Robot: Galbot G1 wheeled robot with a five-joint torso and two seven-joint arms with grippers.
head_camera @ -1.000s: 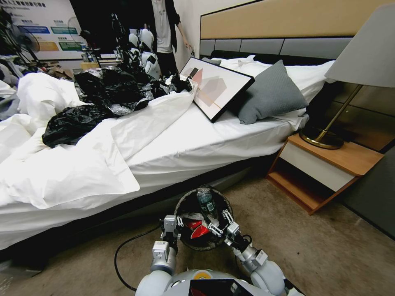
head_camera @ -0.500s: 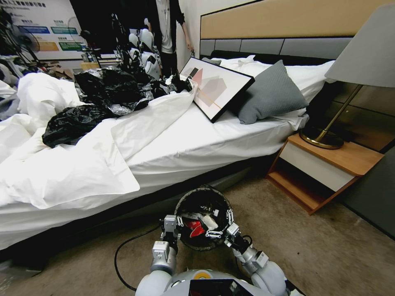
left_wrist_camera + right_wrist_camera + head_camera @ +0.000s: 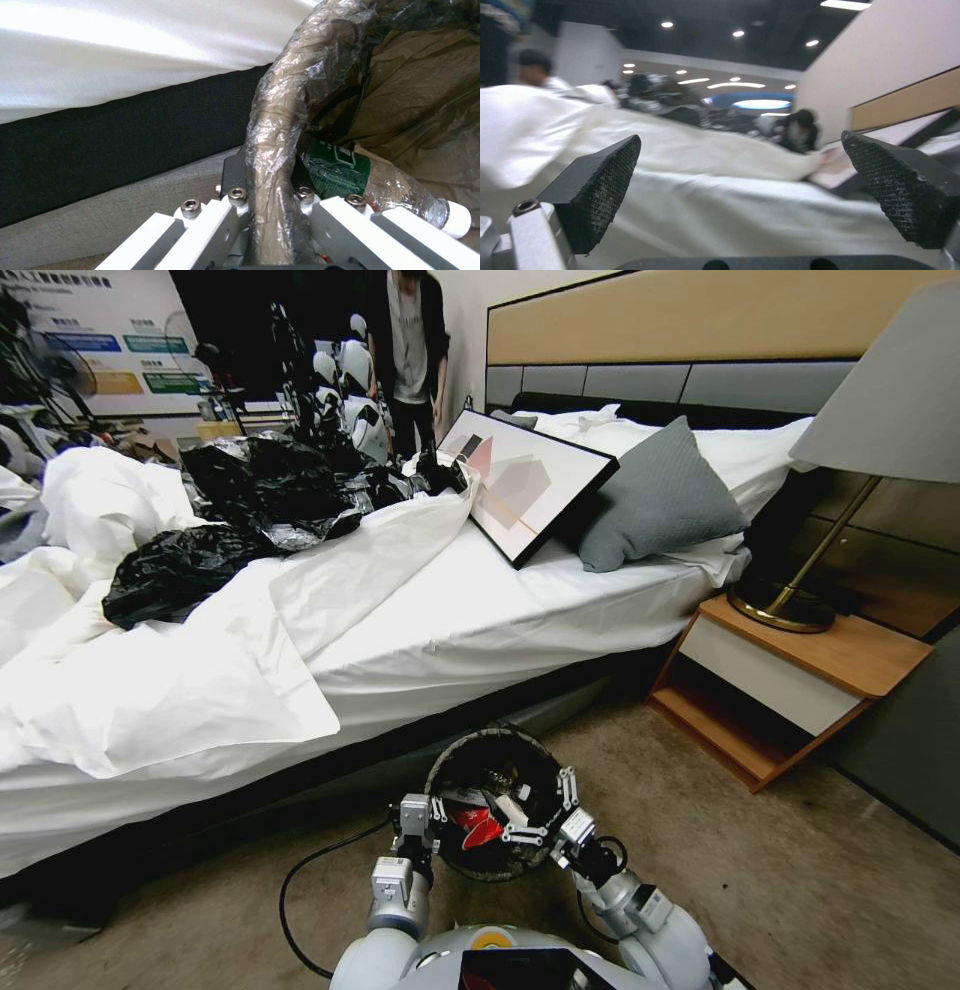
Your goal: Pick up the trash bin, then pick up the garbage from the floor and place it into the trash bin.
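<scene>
Beside bed: left gripper (image 3: pixel 424 818) jaws clamp trash bin (image 3: pixel 478 756) rim; green-labelled bottle (image 3: pixel 385 183) inside, print illegible; right gripper (image 3: pixel 541 808) jaws spread.

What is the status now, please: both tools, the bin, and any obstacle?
Left tool shut on trash bin rim. Right tool open, empty, over bin mouth. Bottle and red wrapper inside. Nothing in the way.

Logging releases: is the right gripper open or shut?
Open. The right gripper has its pads spread wide with nothing between them, beside the trash bin, whose rim the left gripper clamps.
</scene>
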